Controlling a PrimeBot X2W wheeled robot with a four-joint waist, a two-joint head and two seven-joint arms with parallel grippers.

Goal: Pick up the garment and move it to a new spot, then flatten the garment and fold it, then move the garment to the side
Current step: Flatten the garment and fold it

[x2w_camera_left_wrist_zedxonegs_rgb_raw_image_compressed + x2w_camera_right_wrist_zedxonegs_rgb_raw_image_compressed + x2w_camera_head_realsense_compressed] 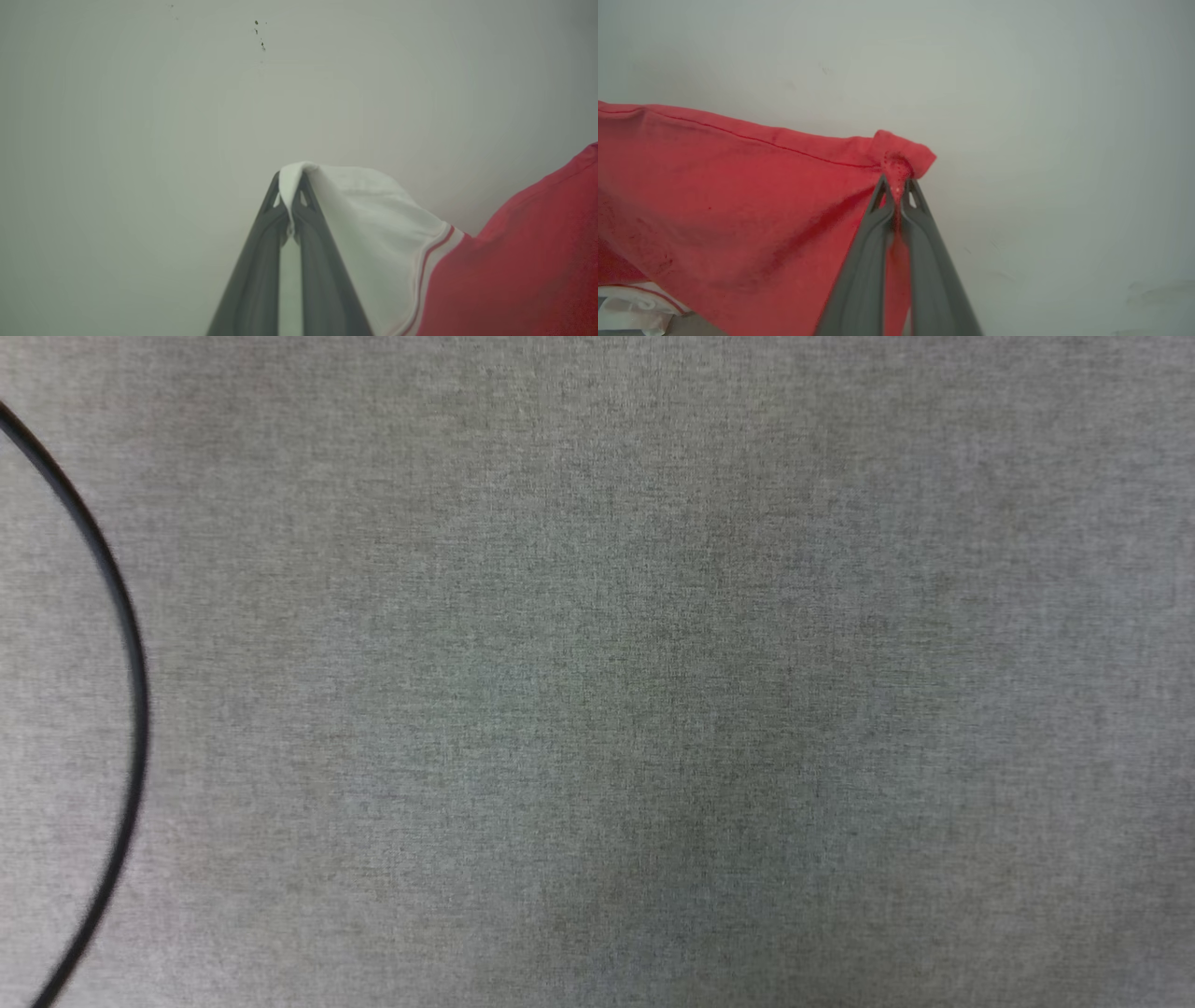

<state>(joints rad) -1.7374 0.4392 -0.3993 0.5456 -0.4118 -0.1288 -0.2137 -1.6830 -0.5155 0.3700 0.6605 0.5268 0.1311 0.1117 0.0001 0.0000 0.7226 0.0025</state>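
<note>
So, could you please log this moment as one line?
left hand: shut on garment, white sleeve | right hand: shut on garment, red hem corner

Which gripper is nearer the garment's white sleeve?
Left. The left gripper pinches the white sleeve itself; the right gripper pinches a red hem corner.

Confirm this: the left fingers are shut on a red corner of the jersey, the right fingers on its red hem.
Wrong: the left wrist view shows the left fingers shut on the white sleeve of the red jersey T-shirt. The rest holds.
</note>
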